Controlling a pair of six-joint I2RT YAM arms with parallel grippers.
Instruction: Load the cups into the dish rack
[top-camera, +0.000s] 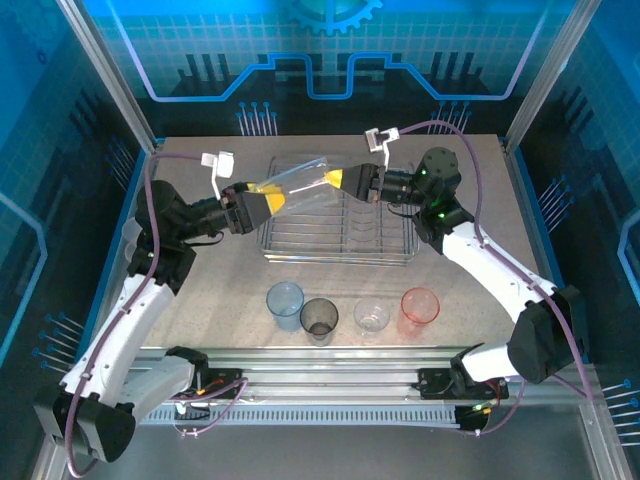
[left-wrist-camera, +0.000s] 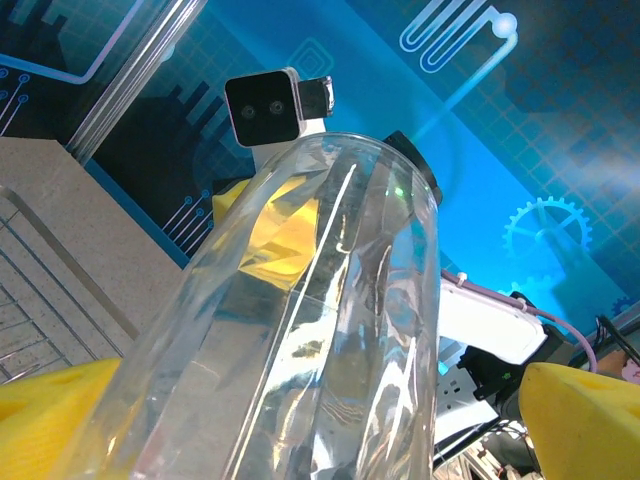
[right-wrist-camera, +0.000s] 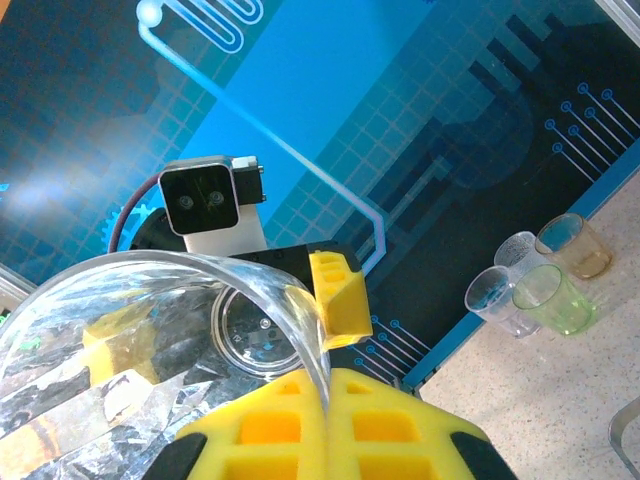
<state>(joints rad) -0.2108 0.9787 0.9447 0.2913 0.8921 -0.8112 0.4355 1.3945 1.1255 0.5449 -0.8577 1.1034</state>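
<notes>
Pinching the thin rim of the clear cup (top-camera: 305, 178), my right pincer (right-wrist-camera: 325, 352) is clamped; my left pincer (top-camera: 271, 202) gapes around its light, slippery body.

Glossy clear plastic cup (top-camera: 300, 178), shiny wire rack (top-camera: 340, 240); table (top-camera: 220, 290) seemingly matt, speckled

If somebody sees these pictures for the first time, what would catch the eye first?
The clear cup held in the air over the dish rack: the right gripper pinches its rim, while the left gripper, open, surrounds its other end. Next, four cups stand in a row in front of the rack: blue, grey, clear, pink-red.
</notes>
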